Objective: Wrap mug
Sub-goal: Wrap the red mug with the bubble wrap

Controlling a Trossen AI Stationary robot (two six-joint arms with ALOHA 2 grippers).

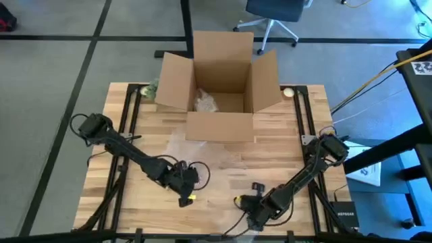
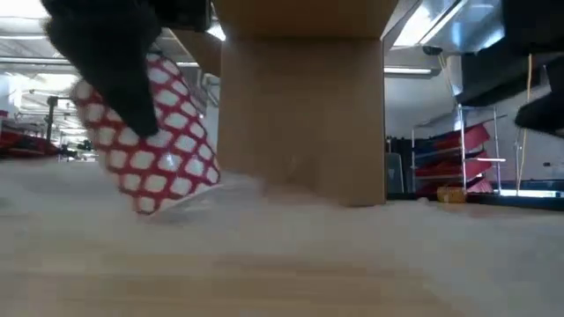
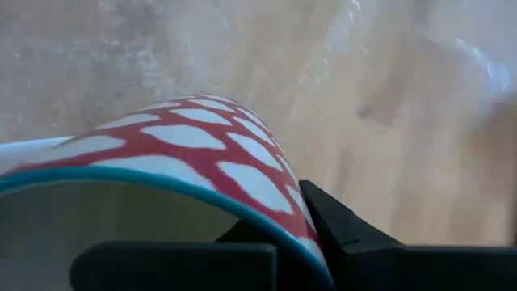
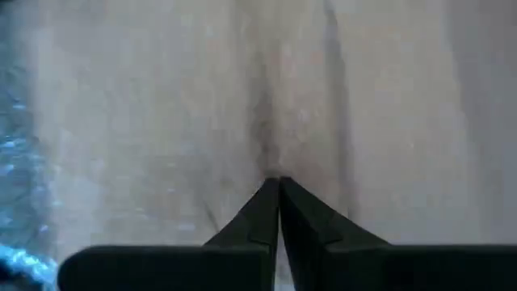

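The mug [image 2: 159,132] is white with a red lattice pattern and a teal rim [image 3: 121,179]. It hangs tilted at the table's near left, its bottom edge at or just above the wood. My left gripper [image 1: 183,185] is shut on it and hides it in the high view. A clear plastic wrap sheet [image 1: 202,152] lies flat on the table between the mug and the box. My right gripper [image 4: 279,190] is shut near the table's front edge, low over the surface. I cannot tell whether it touches anything. My left gripper holds the mug by its wall at the rim [image 3: 279,212], with one finger [image 3: 343,230] outside and the other inside the opening. The fingers come from above, slanting down. The mug is tilted, its base [image 2: 150,204] lowest; whether the base rests on the table I cannot tell.
An open cardboard box [image 1: 219,88] stands at the table's far middle with crumpled clear wrap [image 1: 204,102] inside. A green object [image 1: 150,88] lies by its left flap and a small round one [image 1: 289,92] by its right. Clear plastic wrap lies over the wood between the two grippers.
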